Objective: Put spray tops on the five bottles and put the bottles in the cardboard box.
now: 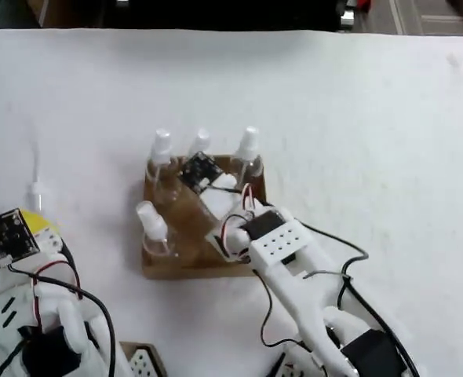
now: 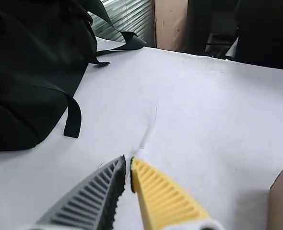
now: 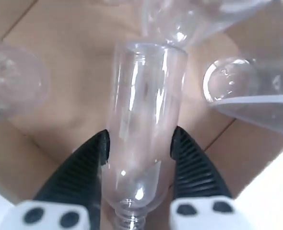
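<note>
**Right gripper, in the box.** My right gripper (image 3: 140, 135) is inside the cardboard box (image 3: 79, 96). Its two black fingers (image 3: 91, 163) pinch a clear bottle (image 3: 146, 105) from either side, low on the body just above the shoulder. The bottle's long axis lies in line with the gripper. Its bare threaded neck points back toward my wrist, and its rounded base leads, toward the brown floor of the box. The bottle is colourless, transparent and cylindrical, and it carries no spray top.

**Box and contents, from above.** The box (image 1: 192, 269) sits near the middle of the white surface (image 1: 357, 118), and my right arm enters it from the near right. Four topped bottles stand upright in it with their white spray heads uppermost. Three are along the far wall (image 1: 162, 157) (image 1: 199, 144) (image 1: 249, 151), and one is at the left side (image 1: 150, 224).

**Left gripper.** My left gripper (image 2: 128, 165) has its grey finger (image 2: 96, 191) and yellow finger (image 2: 160, 196) pressed almost together. The tips nip the white head of a spray top (image 2: 140, 154). The spray top lies low over the surface, well to the left of the box. Its thin dip tube (image 2: 153, 115) points straight away from the gripper, toward the far edge. The high view shows the same line (image 1: 35, 192). A black bag (image 2: 31, 72) rests on the surface farther off.
</note>
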{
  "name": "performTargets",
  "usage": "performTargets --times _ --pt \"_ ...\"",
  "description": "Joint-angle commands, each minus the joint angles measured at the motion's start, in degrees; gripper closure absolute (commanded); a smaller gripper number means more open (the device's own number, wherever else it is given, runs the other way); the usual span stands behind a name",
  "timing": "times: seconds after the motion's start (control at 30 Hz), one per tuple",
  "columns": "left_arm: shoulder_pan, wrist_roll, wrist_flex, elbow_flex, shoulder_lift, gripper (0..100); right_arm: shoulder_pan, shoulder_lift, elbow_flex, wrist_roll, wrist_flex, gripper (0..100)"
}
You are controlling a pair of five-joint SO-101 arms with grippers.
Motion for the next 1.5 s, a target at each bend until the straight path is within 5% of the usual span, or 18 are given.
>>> performTargets --times 0.0,0.23,0.4,0.83,1.03,1.17,1.47 --pt "-0.5 0.6 -1.3 -0.4 -0.4 98 -0.3 -1.2 -0.7 -0.1 0.5 98.3" --pt "-0.5 0.6 -1.3 -0.4 -0.4 98 -0.4 -11.3 -1.7 0.2 8.2 98.3" --pt "-0.5 0.6 -1.3 -0.4 -0.4 98 -1.3 -18.7 -2.1 8.9 15.2 98.3" --pt "-0.5 0.6 -1.4 -0.4 -0.4 98 -1.6 -32.4 -2.9 9.6 18.1 98.3" --pt "-0.5 0.6 -1.2 -0.4 -0.4 98 0.9 -45.5 -19.7 9.2 40.4 98.3" --pt "-0.5 0.6 -1.1 -0.4 -0.4 98 11.8 -49.9 -31.6 9.8 49.8 98.3" --pt "-0.5 0.6 -4.7 3.3 -0.4 98 40.0 -31.8 -31.5 12.8 41.5 98.2"
